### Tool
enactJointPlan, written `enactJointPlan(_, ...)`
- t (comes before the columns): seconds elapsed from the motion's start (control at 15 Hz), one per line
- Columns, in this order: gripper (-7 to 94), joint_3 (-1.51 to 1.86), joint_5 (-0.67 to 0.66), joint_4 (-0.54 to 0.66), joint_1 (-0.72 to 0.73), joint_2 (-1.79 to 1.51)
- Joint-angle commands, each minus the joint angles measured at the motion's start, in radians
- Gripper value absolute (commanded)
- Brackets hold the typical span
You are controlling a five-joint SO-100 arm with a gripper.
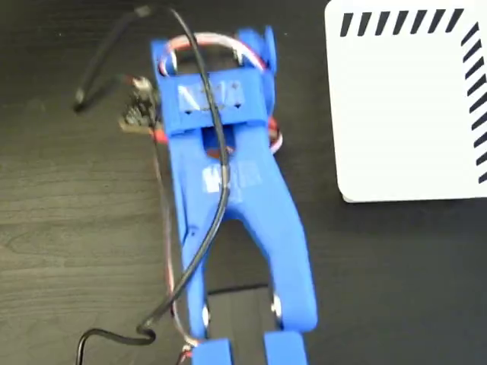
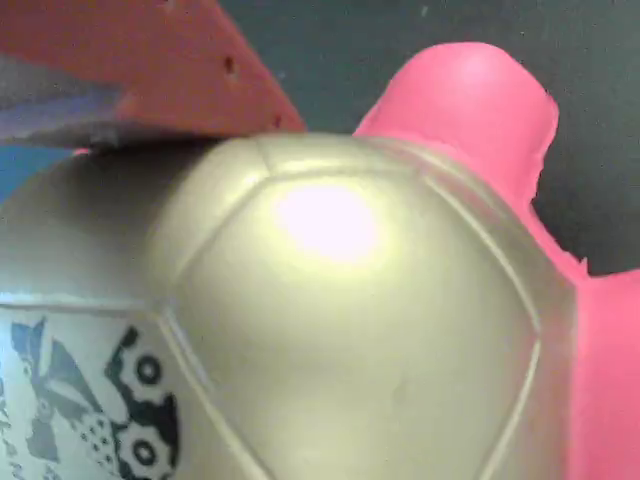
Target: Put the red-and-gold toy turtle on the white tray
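Gold shell of red-and-gold toy turtle seen filling wrist view, black print at lower left, pink limb at upper right. 1 red hand finger pressed against shell; clamped or not cannot be told. White tray seen on dark desk, right of blue arm.

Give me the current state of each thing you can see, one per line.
red-and-gold toy turtle: fills the wrist view, a reddish finger lying against its shell; hidden under the arm in the fixed view.
white tray: flat on the table, nothing on the visible part.
gripper: jaws not readable in either view.
black cable: draped loosely along the arm.
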State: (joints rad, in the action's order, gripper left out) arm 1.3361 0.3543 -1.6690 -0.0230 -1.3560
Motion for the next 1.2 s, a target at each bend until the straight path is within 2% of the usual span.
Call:
enactJointPlan(0.0,0,-0.158,-0.011,-0.072,-0.002,-0.152)
enactJointPlan(0.2,0,-0.158,-0.060,-0.074,-0.051,-0.189)
enactJointPlan(0.6,0,-0.367,-0.264,-0.098,-0.408,-0.078)
enactJointPlan(0.87,0,-0.509,-0.330,-0.114,-0.546,0.084)
enactJointPlan(1.0,0,-0.508,-0.321,-0.061,-0.554,0.138)
enactJointPlan(1.13,0,-0.426,-0.298,0.063,-0.548,0.161)
